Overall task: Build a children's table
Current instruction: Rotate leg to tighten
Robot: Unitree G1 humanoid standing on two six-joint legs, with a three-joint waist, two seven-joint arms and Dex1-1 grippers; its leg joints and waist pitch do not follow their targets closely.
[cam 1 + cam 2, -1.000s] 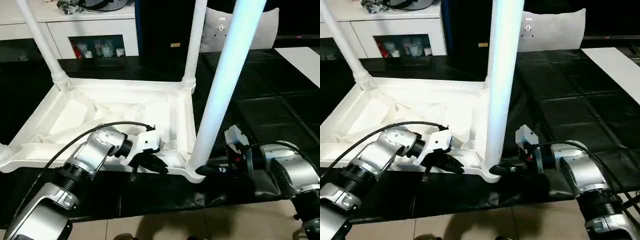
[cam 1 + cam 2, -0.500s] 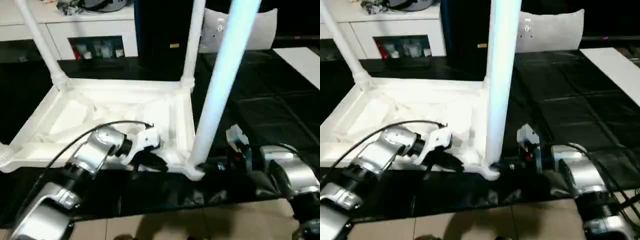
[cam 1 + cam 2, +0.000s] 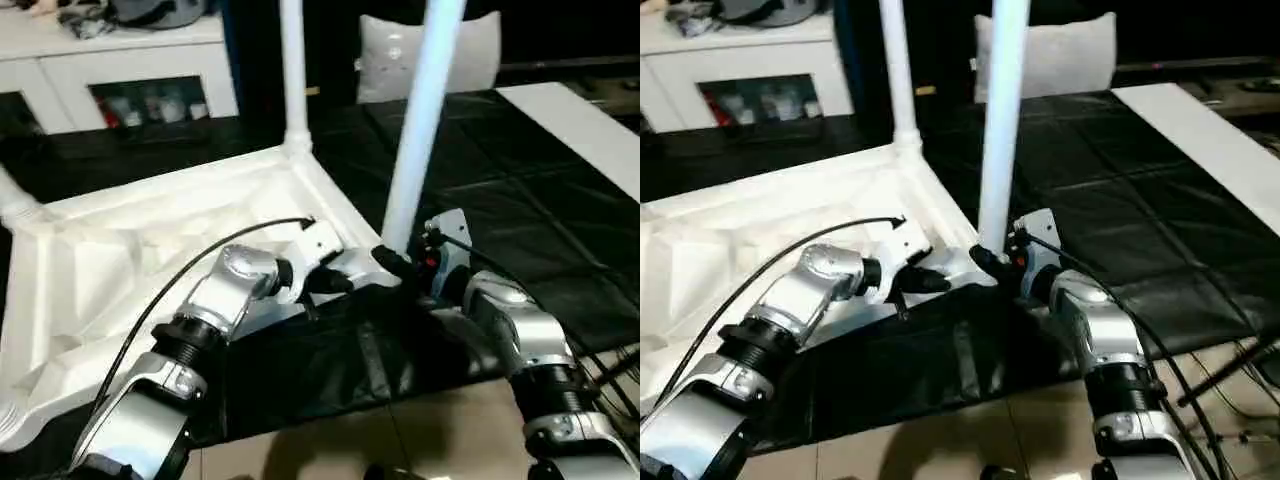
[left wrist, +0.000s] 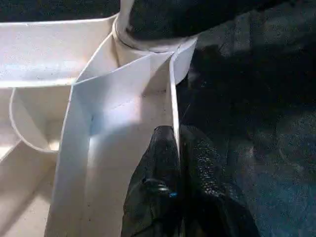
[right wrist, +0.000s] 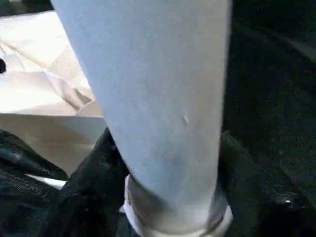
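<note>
The children's table lies upside down on a black mat, its ribbed white top (image 3: 120,250) facing up. Legs stand upright in the corner sockets: one at the far corner (image 3: 293,70) and one at the near right corner (image 3: 420,120). My left gripper (image 3: 335,282) is shut on the top's thin rim (image 4: 174,98) just beside that near right corner. My right gripper (image 3: 395,265) holds the base of the near right leg (image 5: 158,98), with one black finger (image 5: 94,168) pressed on each side of it.
A white pillow (image 3: 475,55) leans at the back right. White glass-door cabinets (image 3: 130,70) stand at the back left. A white panel (image 3: 580,120) lies at the far right on the black mat (image 3: 520,190). Tiled floor (image 3: 440,430) shows at the near edge.
The whole view has swung round. The table top now sits at an angle to the cabinets, its near right corner further from me. Both grippers stay at that corner.
</note>
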